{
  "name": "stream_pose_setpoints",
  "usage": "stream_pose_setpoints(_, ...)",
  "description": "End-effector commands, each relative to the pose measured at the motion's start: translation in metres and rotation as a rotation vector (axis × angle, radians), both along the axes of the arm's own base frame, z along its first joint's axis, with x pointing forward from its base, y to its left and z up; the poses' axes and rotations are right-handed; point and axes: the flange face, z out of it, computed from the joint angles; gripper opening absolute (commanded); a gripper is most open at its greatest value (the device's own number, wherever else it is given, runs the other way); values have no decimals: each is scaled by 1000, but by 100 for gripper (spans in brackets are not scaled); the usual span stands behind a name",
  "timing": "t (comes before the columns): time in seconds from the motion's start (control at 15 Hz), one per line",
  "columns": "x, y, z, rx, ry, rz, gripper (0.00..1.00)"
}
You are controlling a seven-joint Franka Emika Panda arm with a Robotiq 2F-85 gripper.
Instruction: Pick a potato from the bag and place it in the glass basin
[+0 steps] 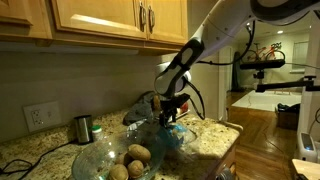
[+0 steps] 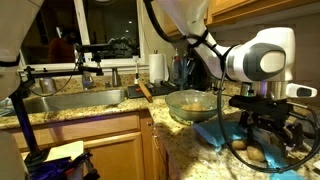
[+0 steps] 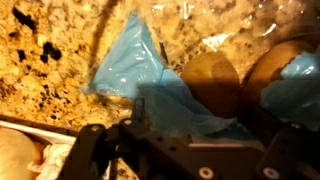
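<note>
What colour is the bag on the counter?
The bag is translucent light blue, clearest in the wrist view.

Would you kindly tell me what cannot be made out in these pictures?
Whether gripper touches bag: too small and dark in both exterior views.
Potatoes in bag: partly covered by plastic in the wrist view.
Basin: cut off by the bottom edge in an exterior view.

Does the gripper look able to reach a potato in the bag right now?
Probably yes: the gripper is open above the bag, and a potato lies exposed, though the bag covers part of it.
</note>
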Motion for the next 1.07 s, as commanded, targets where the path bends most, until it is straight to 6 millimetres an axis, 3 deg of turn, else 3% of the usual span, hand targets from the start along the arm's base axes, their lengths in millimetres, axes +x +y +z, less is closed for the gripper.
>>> stream_pose_setpoints(0.0, -7, 2, 11, -17, 42, -73, 100)
stream_pose_setpoints(0.2, -9, 1, 13, -13, 58, -105, 82)
stream_pose_setpoints(0.53, -10, 2, 10, 3, 67, -112, 97)
stream_pose_setpoints(0.87, -9, 2, 8, 12, 55, -110, 98)
stream_pose_setpoints(0.93, -8, 2, 8, 12, 61, -119, 90)
stream_pose_setpoints(1.0, -7, 1, 7, 8, 62, -127, 74)
